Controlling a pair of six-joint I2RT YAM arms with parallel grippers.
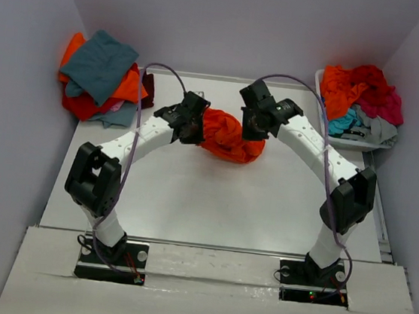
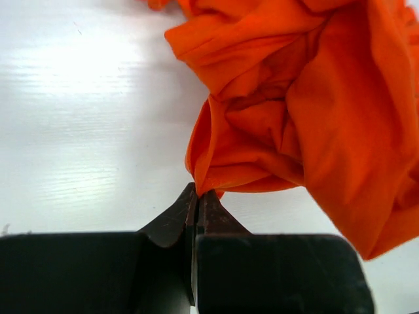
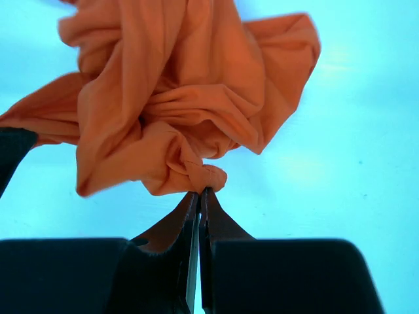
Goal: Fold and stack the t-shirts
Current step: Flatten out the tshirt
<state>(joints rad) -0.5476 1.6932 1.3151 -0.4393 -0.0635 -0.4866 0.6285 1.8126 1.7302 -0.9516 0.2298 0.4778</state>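
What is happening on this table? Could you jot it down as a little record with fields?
Item handled: orange t-shirt, crumpled, between the two arms
Left claw: shut, pinching an edge of the shirt
Right claw: shut, pinching a bunched bit of the shirt
Folded pile: far left, teal-grey shirt on top
Unfolded heap: in the white bin, far right

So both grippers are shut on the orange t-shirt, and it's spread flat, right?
Not flat: the top view shows the orange t-shirt crumpled in a wad. The left gripper and right gripper are both shut on it.
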